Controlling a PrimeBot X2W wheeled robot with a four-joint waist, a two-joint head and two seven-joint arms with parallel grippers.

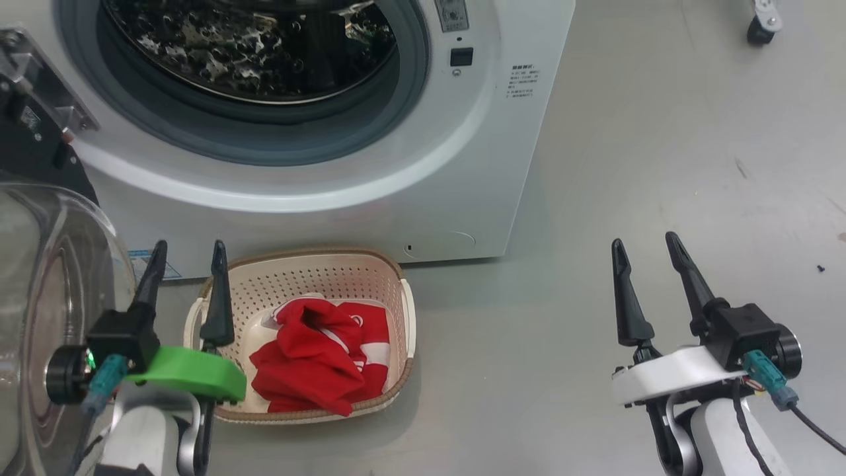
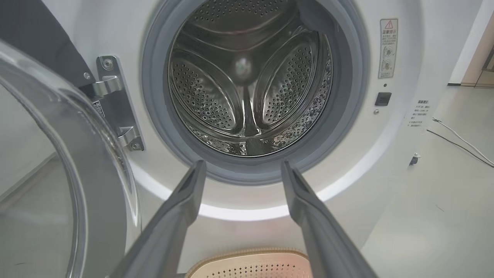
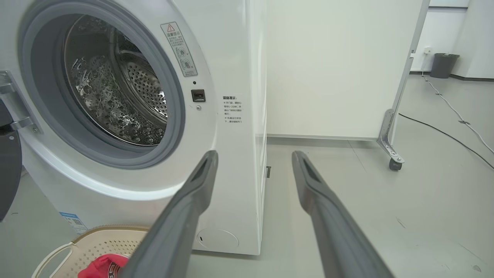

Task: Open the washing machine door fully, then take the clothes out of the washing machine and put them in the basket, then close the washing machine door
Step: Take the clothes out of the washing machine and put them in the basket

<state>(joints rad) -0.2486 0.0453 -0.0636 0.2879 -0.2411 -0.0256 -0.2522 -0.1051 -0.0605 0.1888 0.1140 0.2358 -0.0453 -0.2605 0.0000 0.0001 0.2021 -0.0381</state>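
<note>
Washing machine: the drum looks empty to me.
Washing machine door: swung wide at my left, just beside the left tool. I judge it rigid, weighty and glossy-slick, so I'd push on the black rim far from the hinge, not on the bulging glass.
Basket: on the floor, just before the washer.
Clothes: red-and-white garment lying in the basket; soft, light.
Left tool: fingers spread, holding nothing.
Right tool: fingers spread, empty.
</note>
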